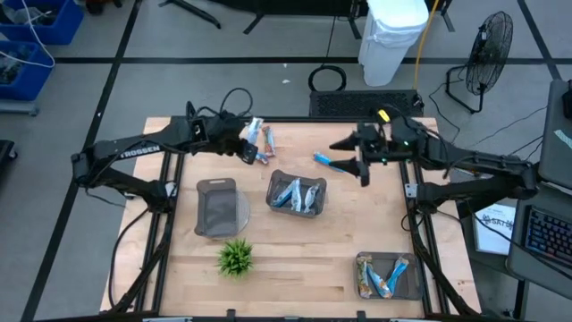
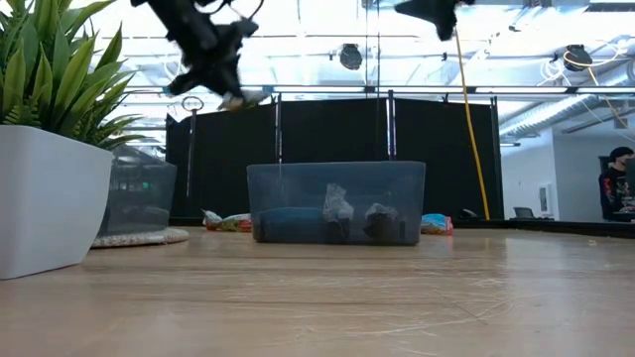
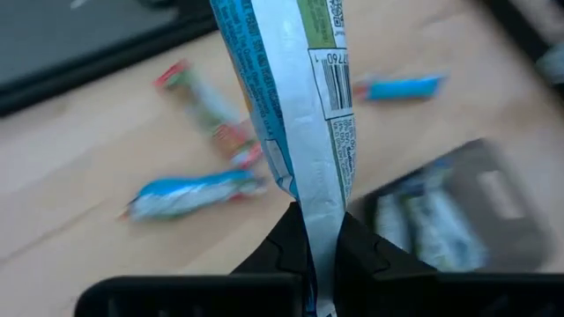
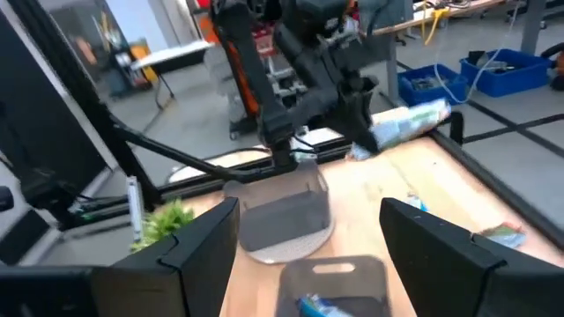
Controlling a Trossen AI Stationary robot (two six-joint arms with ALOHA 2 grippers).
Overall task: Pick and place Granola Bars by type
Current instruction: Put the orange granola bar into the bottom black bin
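Observation:
My left gripper [image 1: 248, 141] hovers over the table's far left part, shut on a blue-and-silver granola bar [image 3: 291, 106] that it holds high above the wood [image 2: 243, 99]. Below it lie a blue bar [image 3: 189, 194] and a red-and-green one [image 3: 211, 110]. Another blue bar [image 1: 326, 161] lies flat near my right gripper [image 1: 353, 159], which hangs open and level in the air [image 4: 308, 242], touching nothing. The middle tray [image 1: 273, 183] holds several bars. My left gripper pinches the bar's flat wrapper end [image 3: 322, 224] between its two fingers [image 3: 286, 251]. The fingers slant down from the table's left side. The bar sticks out past the fingertips in line with them, lifted clear of the table.
An empty dark tray [image 1: 216, 206] sits on a round mat at the left. A third tray [image 1: 362, 268] with bars stands at the near right. A small green plant [image 1: 235, 258] stands near the front edge. Bare wood lies between plant and right tray.

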